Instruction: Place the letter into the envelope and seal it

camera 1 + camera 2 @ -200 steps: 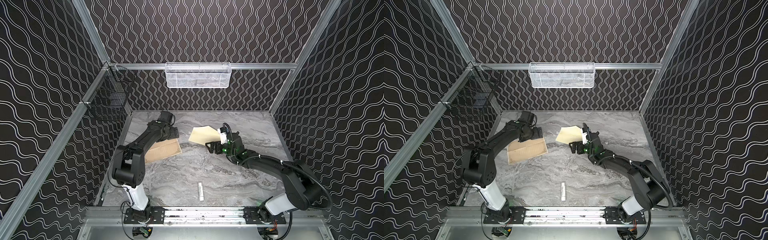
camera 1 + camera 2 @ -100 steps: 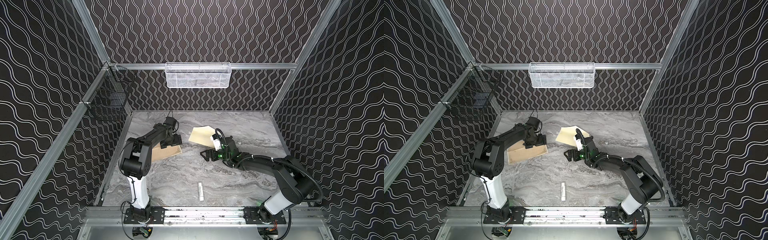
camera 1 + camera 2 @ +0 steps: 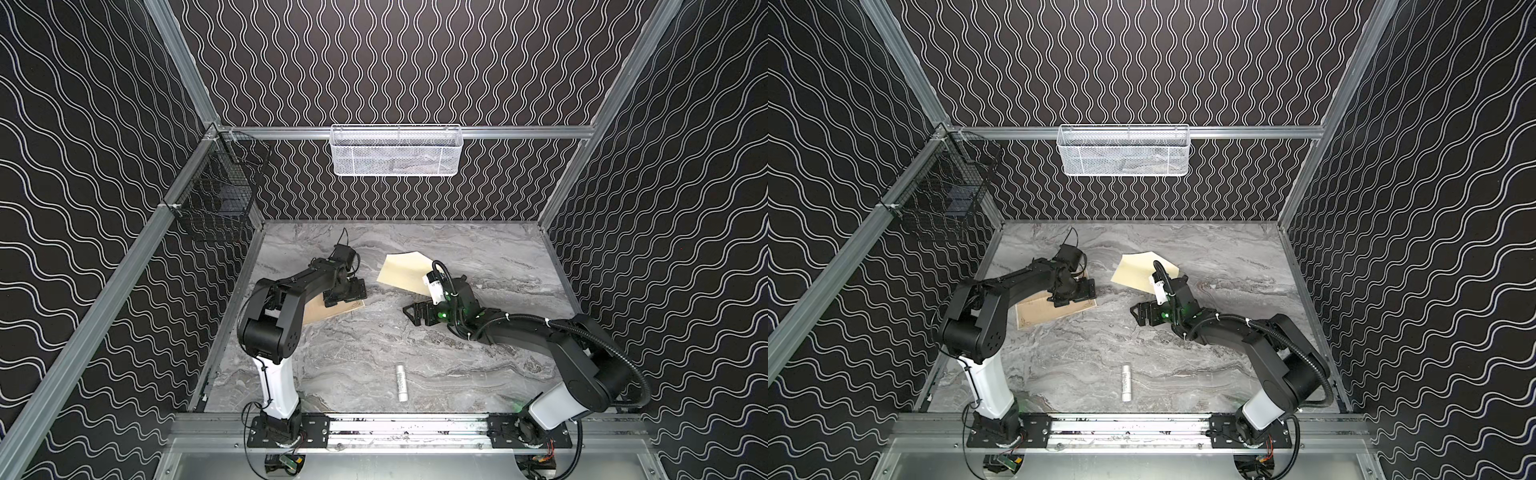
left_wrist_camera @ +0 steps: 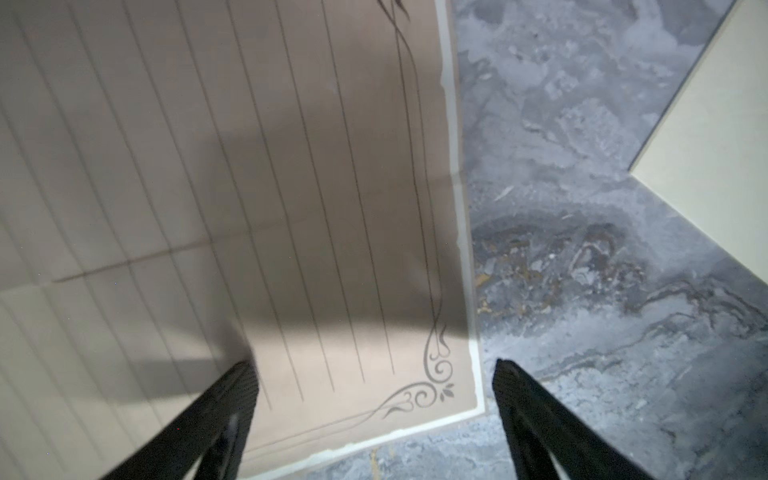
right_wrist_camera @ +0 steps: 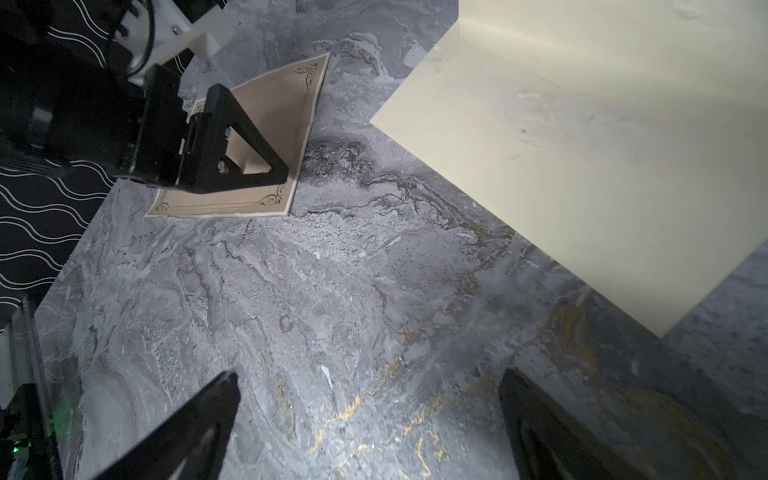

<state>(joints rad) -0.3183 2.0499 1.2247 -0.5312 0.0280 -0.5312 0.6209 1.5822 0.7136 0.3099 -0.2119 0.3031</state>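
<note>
The tan letter (image 3: 332,316) (image 3: 1044,311) with a dark ornamental border lies on the marble at the left, creased across its middle (image 4: 249,208). My left gripper (image 3: 347,293) (image 3: 1074,291) (image 4: 374,365) hangs low over its near right corner, open. One finger is over the sheet and the other over bare table beside its edge. The cream envelope (image 3: 403,272) (image 3: 1136,272) (image 5: 582,166) lies at the back middle, partly hidden by my right wrist in both top views. My right gripper (image 3: 415,316) (image 3: 1140,316) (image 5: 368,378) stands open over bare marble in front of the envelope, holding nothing.
A small white stick (image 3: 402,377) (image 3: 1126,383) lies near the front middle of the table. A white wire basket (image 3: 397,151) hangs on the back wall and a black wire basket (image 3: 216,203) on the left wall. Patterned walls close in three sides.
My left gripper has come nearer and lower onto the letter's right corner. My right gripper has slid forward and left, off the envelope, and stayed open.
</note>
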